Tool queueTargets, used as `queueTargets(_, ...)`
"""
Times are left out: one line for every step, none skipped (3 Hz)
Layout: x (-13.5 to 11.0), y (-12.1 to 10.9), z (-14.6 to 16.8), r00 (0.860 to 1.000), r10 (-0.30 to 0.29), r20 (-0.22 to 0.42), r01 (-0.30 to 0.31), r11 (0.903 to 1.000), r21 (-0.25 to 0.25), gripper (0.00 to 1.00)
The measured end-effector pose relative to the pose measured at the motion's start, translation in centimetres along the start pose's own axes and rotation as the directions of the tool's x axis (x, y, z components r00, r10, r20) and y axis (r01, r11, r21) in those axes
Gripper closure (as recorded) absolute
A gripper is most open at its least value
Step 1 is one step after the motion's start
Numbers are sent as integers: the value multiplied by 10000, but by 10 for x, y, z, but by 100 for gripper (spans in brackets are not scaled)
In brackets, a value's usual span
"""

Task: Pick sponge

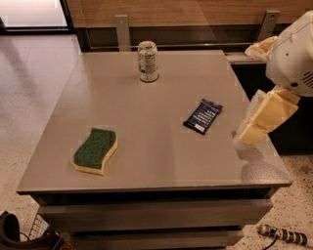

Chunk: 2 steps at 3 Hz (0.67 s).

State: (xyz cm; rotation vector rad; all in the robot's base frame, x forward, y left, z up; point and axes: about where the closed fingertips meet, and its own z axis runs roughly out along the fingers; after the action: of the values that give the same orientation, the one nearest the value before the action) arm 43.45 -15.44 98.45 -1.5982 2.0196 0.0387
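**ON TABLE, FRONT VIEW-LEFT QUADRANT: SPONGE FREE; GRIPPER AT VIEW-RIGHT EDGE**

1. Work surface. Grey table (146,166) w/ flat matte top. Two horizontal panel fronts show below its front edge.

2. Task obj. Sponge (95,150) lies flat on the tabletop, near the front edge and toward the view-left side. Wavy S-shaped outline. Dark green scouring face up, pale yellow foam base visible along the near side. Nothing touches it.

3. Gripper. Gripper (247,134) hangs over the view-right edge of the table, approx. level w/ the packet and well apart from the sponge. Pale yellow pads slant down toward the tabletop from the white arm housing (293,53) at upper view-right. It carries no obj. Whether it is spread or closed: spread wide.

4. Other items on top.
   - Drink can (147,61): upright, near the rear edge, approx. ctr.
   - Dark blue packet (203,116): flat, lying at an angle, between the sponge and the gripper, closer to the gripper.
   - All three items sit apart from one another.

5. Surroundings. Speckled floor (29,97) at view-left. Power strip (283,235) on the floor at lower view-right. Wood-panel wall (195,12) behind the table.
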Motion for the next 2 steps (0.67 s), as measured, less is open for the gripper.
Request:
queueTargets(-50, 26, 43, 9724, 116, 2330, -46, 9995, -305, 0)
queueTargets(-97, 42, 76, 9190, 381, 3923, 32, 9946, -1042, 0)
